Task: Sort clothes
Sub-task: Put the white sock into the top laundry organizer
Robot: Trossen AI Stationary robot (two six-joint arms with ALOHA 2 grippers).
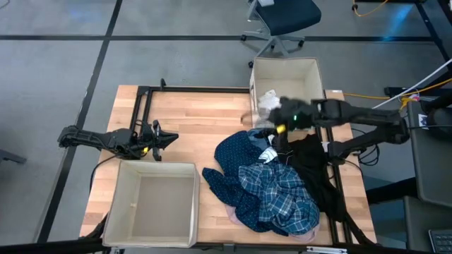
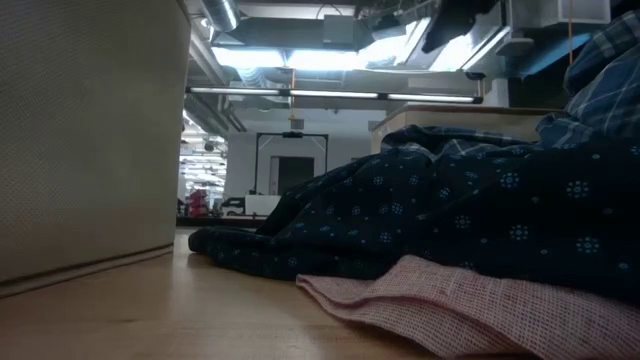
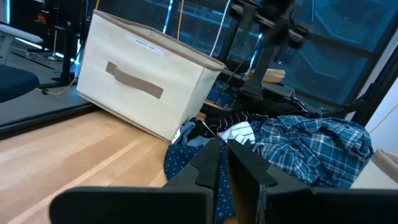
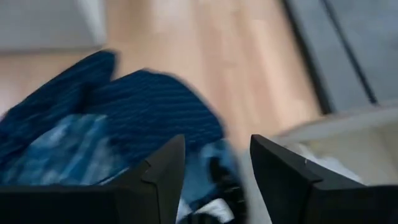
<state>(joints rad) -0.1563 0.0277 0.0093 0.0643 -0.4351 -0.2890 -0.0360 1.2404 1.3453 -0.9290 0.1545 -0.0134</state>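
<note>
**Clothes heaped below the right gripper**

I'm seeing the soft, crumpled clothes pile [image 1: 275, 187] lying just beneath my right gripper [image 1: 286, 116], whose fingers are standing apart, holding nothing. A beige fabric box [image 1: 286, 74] is sitting beside it. My left gripper [image 1: 166, 139] is waiting closed, empty, well apart.

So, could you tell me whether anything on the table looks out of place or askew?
Mostly the clothes: they lie in one tangled heap, its edge spilling over the rail on the right. The near beige box holds nothing visible.
</note>
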